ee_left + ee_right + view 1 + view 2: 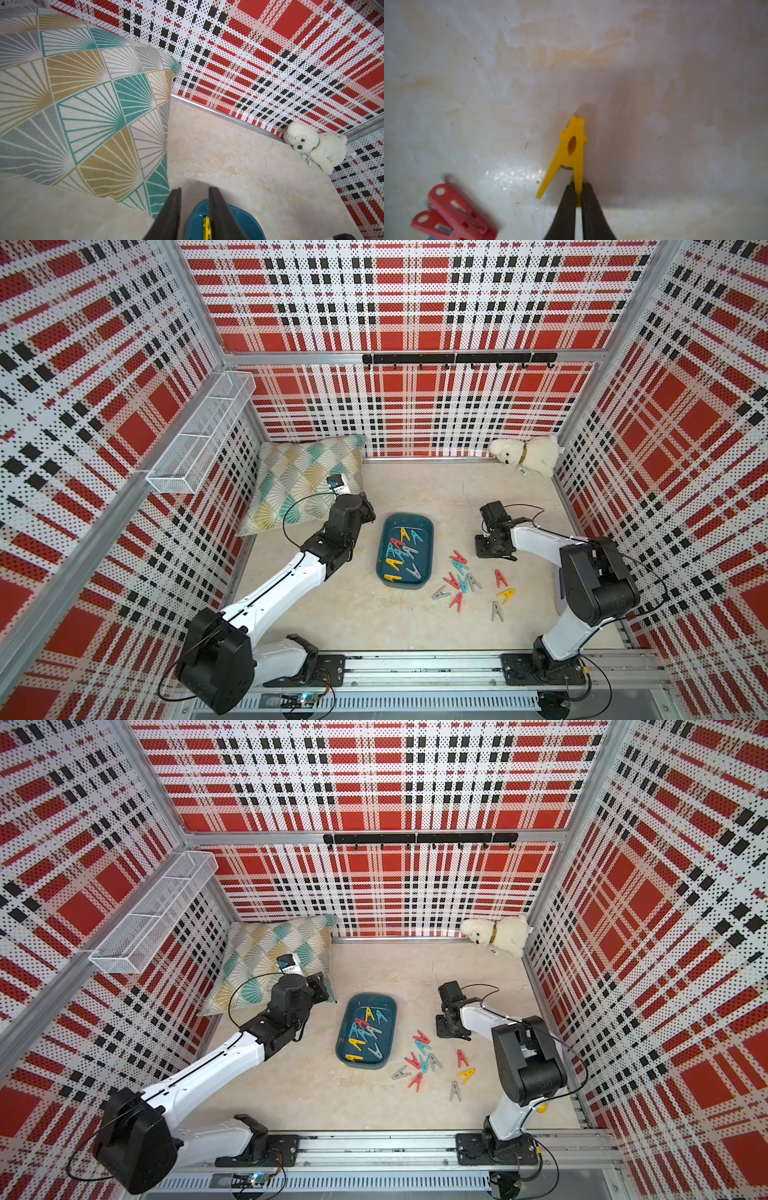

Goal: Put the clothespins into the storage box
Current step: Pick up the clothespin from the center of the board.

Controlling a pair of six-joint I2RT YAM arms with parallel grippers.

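One leg of a yellow clothespin (578,158) is pinched by the jaws of your right gripper (578,184), long axis straight ahead of them. The storage box (426,562) probably lies past the red clothespin (452,212) beside them; the jaws of your left gripper (194,188) hang slightly spread, empty.

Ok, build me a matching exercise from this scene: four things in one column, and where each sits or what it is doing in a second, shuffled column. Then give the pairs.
Things:
1. pillow
2. toy dog
3. wire basket
4. right pincer

Places or states:
A. shut on one leg of a yellow clothespin
B. mounted on the left wall
C. far right corner of the table
D. far left corner of the table

Pairs: 1-D; 2-C; 3-B; 4-A
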